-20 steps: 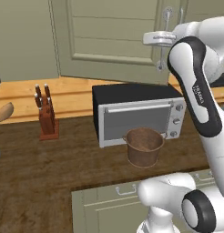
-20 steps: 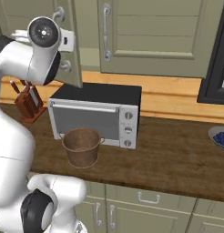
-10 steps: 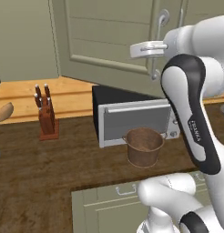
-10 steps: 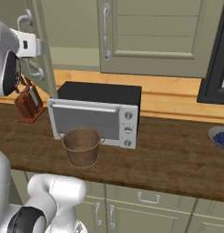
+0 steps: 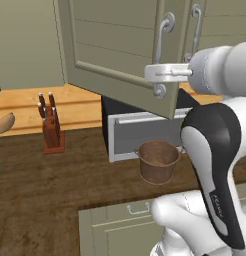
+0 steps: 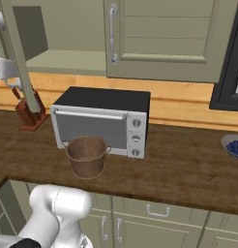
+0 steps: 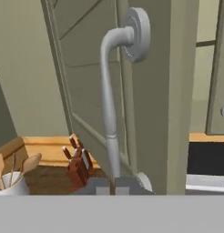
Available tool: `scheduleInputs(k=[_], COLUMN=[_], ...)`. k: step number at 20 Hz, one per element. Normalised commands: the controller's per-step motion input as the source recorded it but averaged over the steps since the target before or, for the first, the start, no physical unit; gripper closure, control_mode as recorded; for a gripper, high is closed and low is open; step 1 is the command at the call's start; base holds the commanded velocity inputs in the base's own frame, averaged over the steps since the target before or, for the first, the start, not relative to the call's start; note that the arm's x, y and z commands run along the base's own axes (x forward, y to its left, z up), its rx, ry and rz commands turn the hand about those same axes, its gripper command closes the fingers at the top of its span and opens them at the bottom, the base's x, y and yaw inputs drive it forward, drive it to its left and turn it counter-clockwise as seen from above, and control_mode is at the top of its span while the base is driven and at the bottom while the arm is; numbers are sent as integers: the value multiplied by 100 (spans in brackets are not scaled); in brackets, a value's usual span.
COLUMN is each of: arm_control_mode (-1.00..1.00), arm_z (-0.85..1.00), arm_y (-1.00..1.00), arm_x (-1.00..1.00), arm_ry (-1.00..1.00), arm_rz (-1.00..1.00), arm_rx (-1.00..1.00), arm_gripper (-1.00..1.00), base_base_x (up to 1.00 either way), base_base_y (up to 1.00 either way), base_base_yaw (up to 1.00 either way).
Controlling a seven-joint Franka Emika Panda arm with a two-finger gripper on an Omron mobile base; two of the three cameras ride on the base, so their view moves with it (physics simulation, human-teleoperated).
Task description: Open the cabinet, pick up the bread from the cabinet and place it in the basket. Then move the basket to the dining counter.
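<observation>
Gripper (image 7: pixel 111 183) clamps the bar handle (image 7: pixel 109 104) near its foot, the cabinet (image 5: pixel 120 50) door swung wide. The shelf (image 6: pixel 67 60) inside looks bare, its right part hidden behind the closed right door. Basket (image 6: pixel 86 156) sits just in front of the toaster oven (image 6: pixel 104 121); knife block (image 5: pixel 51 130) stands well left.

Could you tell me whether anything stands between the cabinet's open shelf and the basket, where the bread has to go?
Yes. The toaster oven sits on the worktop under the cabinet shelf, directly behind the basket. The opened door, with the pincer at its handle, hangs over that area. No bread is visible.
</observation>
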Motion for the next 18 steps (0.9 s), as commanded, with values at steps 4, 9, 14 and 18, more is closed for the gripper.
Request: scheduleInputs(k=[4, 9, 14, 18], arm_control_mode=[-100, -100, -100, -100], arm_z=[37, 35, -25, -55], arm_y=[-61, -90, -83, -62], arm_x=[-100, -52, 42, 88], arm_ry=[0, 11, 15, 4], arm_rz=[-13, -2, 1, 2], arm_rx=[13, 29, 43, 38], arm_gripper=[100, 100, 100, 100], base_base_x=[0, 0, 0, 0], base_base_y=[0, 0, 0, 0], base_base_yaw=[0, 0, 0, 0])
